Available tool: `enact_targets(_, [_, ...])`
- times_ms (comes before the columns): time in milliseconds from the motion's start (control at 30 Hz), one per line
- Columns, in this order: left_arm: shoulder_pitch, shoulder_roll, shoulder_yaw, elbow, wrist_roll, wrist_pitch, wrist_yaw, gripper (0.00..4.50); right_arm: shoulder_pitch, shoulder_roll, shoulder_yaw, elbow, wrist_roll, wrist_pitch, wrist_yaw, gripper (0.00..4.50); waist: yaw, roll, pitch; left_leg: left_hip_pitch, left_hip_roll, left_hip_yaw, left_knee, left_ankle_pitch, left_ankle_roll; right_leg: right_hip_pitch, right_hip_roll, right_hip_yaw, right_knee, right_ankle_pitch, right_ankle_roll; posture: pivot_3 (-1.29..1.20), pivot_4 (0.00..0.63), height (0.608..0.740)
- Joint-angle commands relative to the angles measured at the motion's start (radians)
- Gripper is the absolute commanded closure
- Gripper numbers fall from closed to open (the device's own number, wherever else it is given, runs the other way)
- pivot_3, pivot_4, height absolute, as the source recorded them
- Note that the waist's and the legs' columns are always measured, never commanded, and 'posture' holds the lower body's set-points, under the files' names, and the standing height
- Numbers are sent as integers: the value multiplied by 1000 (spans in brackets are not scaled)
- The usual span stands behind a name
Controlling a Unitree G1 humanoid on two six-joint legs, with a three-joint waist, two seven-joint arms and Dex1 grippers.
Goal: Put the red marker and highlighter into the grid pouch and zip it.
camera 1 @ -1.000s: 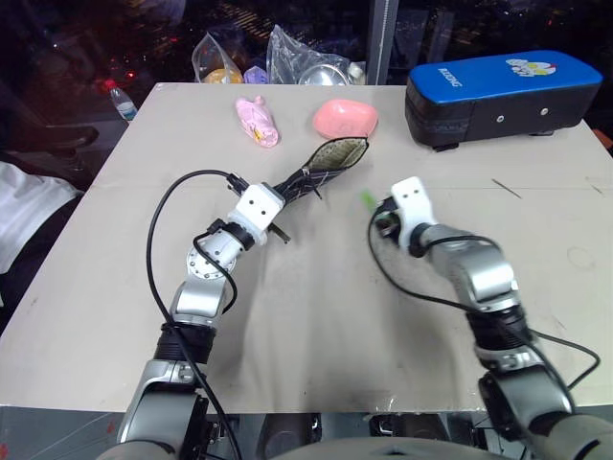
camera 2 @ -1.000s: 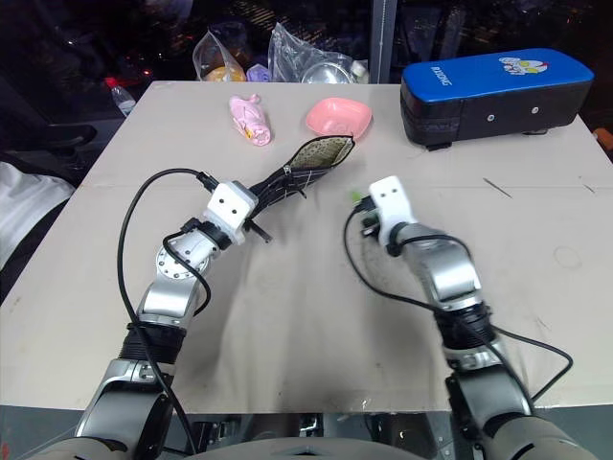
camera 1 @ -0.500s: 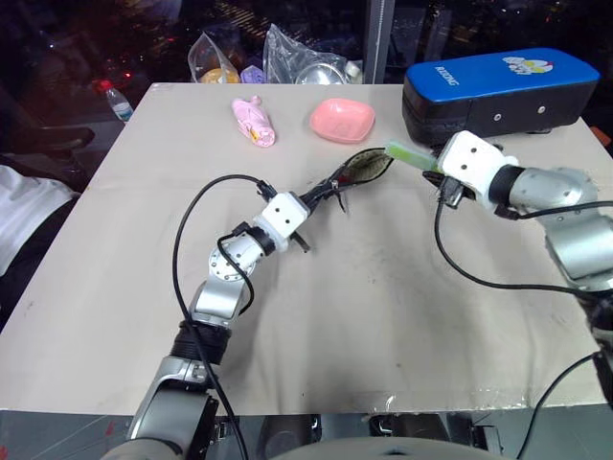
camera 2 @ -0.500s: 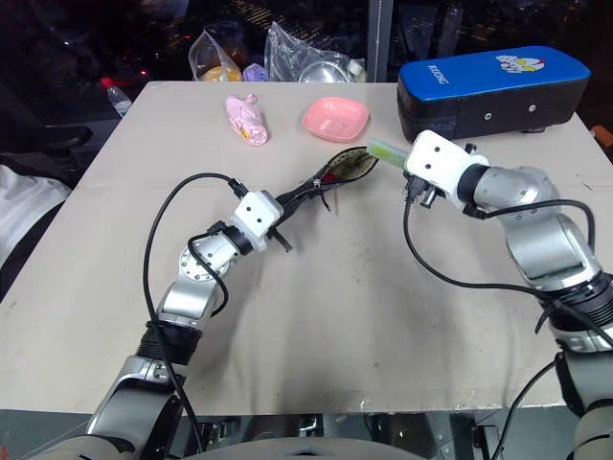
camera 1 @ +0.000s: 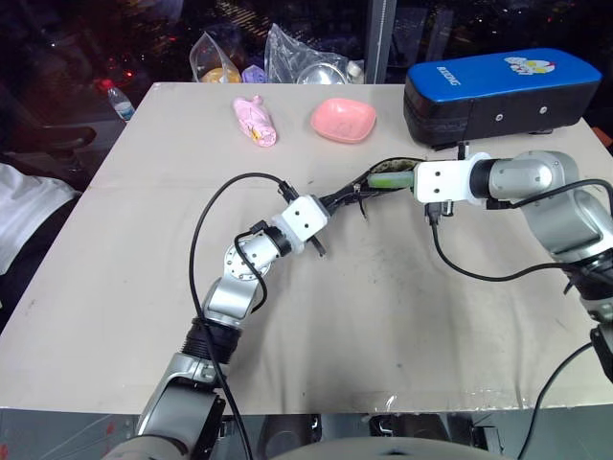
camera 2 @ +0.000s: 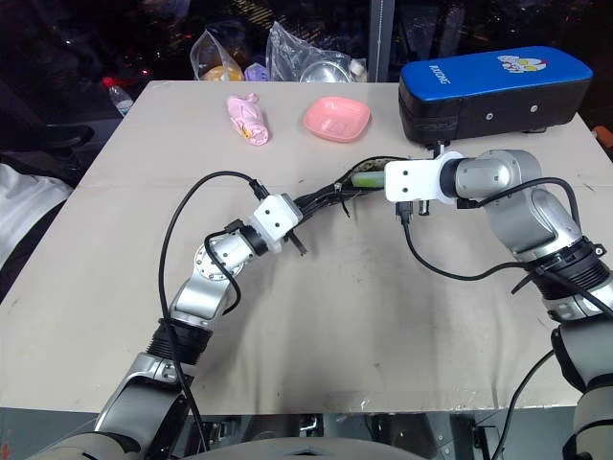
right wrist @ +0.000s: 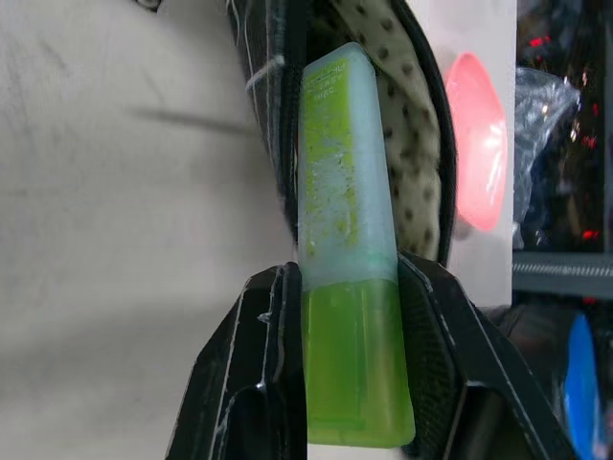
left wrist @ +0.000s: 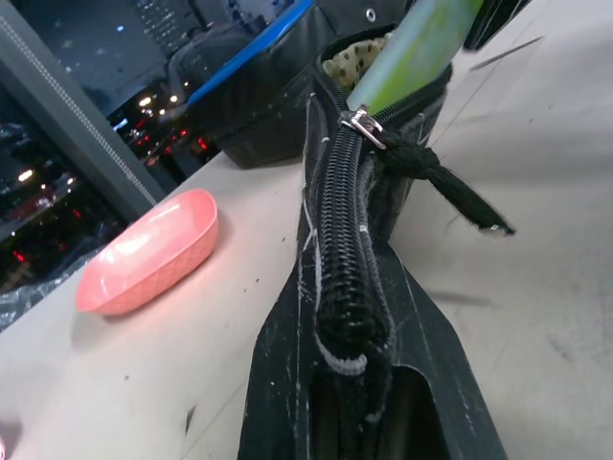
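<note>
2 wrist views: dotted pouch lining [right wrist: 412,172].

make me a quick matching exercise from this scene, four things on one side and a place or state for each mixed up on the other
Things:
1. highlighter
2. grid pouch
3. pink dish
4. blue case

States:
a. at the table's far right
b. held between the right gripper's fingers, labelled end at the pouch mouth
c. empty, near the far edge
d. partly unzipped, gripped by the left gripper

Pairs: 1-b, 2-d, 3-c, 4-a
</note>
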Motion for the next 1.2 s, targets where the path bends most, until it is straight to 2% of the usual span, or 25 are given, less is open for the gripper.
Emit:
enact_targets(33, [-19, 7, -28, -68, 11, -27, -28, 4500, -56, 29, -5, 37, -2, -126, 19, 3751, 0, 0, 0, 0, 0, 0, 0, 0, 0, 0, 0, 0, 0, 0, 0, 0, 150, 740])
enact_targets(267, [-40, -4, -46, -52, 21, -47, -36, 4500, -79, 69, 25, 177, -26, -376, 63, 3751, 2, 0, 0, 0, 0, 3, 0, 0, 0, 0, 0, 0, 0, 0, 0, 0, 150, 740])
enact_targets(433, [-45, -5, -41, -44, 26, -57, -34, 4500, -116, 63, 37, 304, -107, -530, 18, 3751, 0, 0, 0, 0, 0, 6, 1, 0, 0, 0, 0, 0, 1, 0, 0, 0, 150, 740])
enact_targets(533, [-39, 0, -39, -44, 26, -66, -33, 4500, -134, 81, 25, 366, -124, -578, -15, 3751, -1, 0, 0, 1, 0, 7, 1, 0, 0, 0, 0, 0, 1, 0, 0, 0, 150, 740])
enact_targets(700, [-34, -4, -44, -48, 22, -71, -33, 4500, -112, 139, -11, 411, -65, -565, -31, 3751, -2, 1, 0, 2, 1, 8, 0, 0, -1, 0, 0, 1, 2, 0, 0, 0, 150, 740])
enact_targets(733, [-33, -5, -44, -48, 21, -70, -33, 4500, -109, 140, -16, 410, -58, -557, -21, 2740, -2, 1, 1, 2, 1, 8, 0, 0, -1, 0, 0, 1, 2, 0, 0, 0, 150, 740])
enact_targets(767, [-33, -7, -42, -48, 20, -68, -31, 4500, -106, 135, -23, 406, -53, -551, -14, 2415, -1, 1, 1, 2, 1, 8, 0, 0, -1, 0, 0, 1, 2, 0, 0, 0, 150, 740])
enact_targets(833, [-36, -13, -35, -41, 14, -66, -24, 4500, -97, 129, -52, 388, -28, -521, -20, 1451, 3, 1, 1, 2, 1, 8, 1, 0, -1, 0, 0, 1, 2, 0, 0, 0, 150, 740])
enact_targets(933, [-37, -22, -27, -31, 5, -59, -16, 4500, -63, 111, -110, 313, 37, -427, -2, 232, 5, 1, 1, 1, 1, 8, 1, 0, -1, 0, -1, 1, 1, 0, 0, 0, 150, 740])
enact_targets(967, [-37, -24, -25, -27, 5, -58, -14, 4500, -47, 104, -128, 275, 66, -384, 17, 85, 5, 1, 1, 1, 1, 8, 1, 0, -1, 0, -1, 1, 2, 0, 0, 0, 150, 740])
enact_targets(1100, [-22, -43, 0, -5, -18, -42, 8, 4500, 12, 64, -231, 77, 173, -169, 49, 85, 6, 1, 1, 1, 1, 7, 1, 0, -1, 0, -1, 1, 2, 0, 0, 0, 150, 740])
enact_targets(1200, [-3, -49, 17, 29, -30, -37, 23, 4500, 64, 37, -335, -103, 260, 65, 32, 85, 4, 1, 1, 1, 1, 4, 1, 0, -1, 0, -1, 1, 2, 0, 0, 0, 150, 740])
